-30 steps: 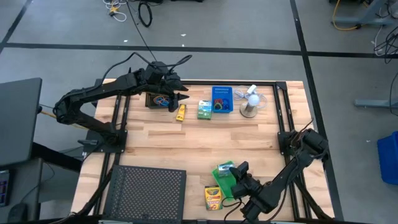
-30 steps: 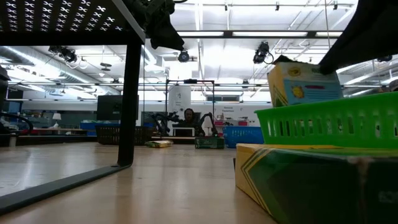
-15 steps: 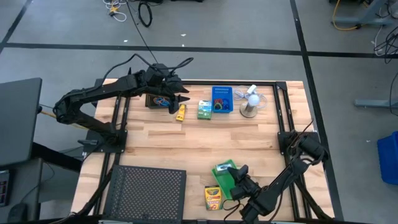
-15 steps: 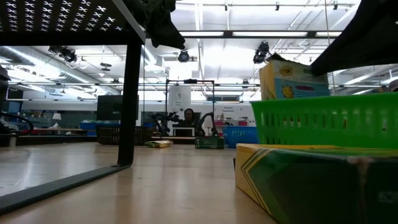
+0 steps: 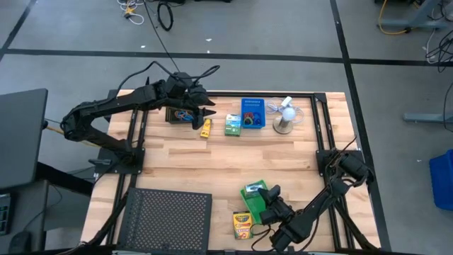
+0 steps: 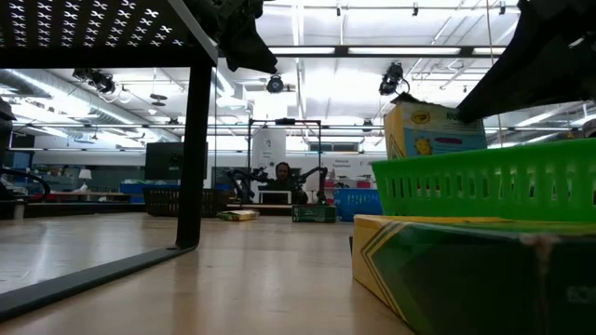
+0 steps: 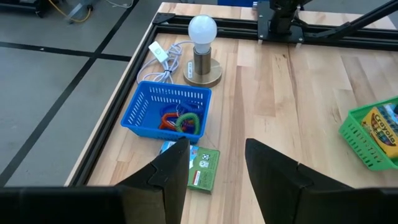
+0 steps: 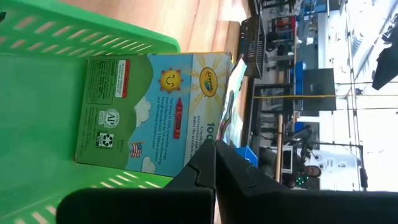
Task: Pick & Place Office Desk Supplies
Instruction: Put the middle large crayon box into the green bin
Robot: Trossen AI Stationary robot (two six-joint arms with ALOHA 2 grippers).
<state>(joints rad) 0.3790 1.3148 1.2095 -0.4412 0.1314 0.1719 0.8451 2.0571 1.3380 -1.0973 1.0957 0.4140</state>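
On the pale wooden desk, the green plastic mesh bin lies right under the right pincer, whose fingers are pressed together, holding a crayon box by its top flap. Inside the bin, the Crayola-branded crayon box leans just ahead. The left pincer hangs half-parted above a green-white small box.

Bright, even overhead light fell on the worktop, shadows soft; ceiling strips glared white in the low view, where the near crayon box sat dark and blurred
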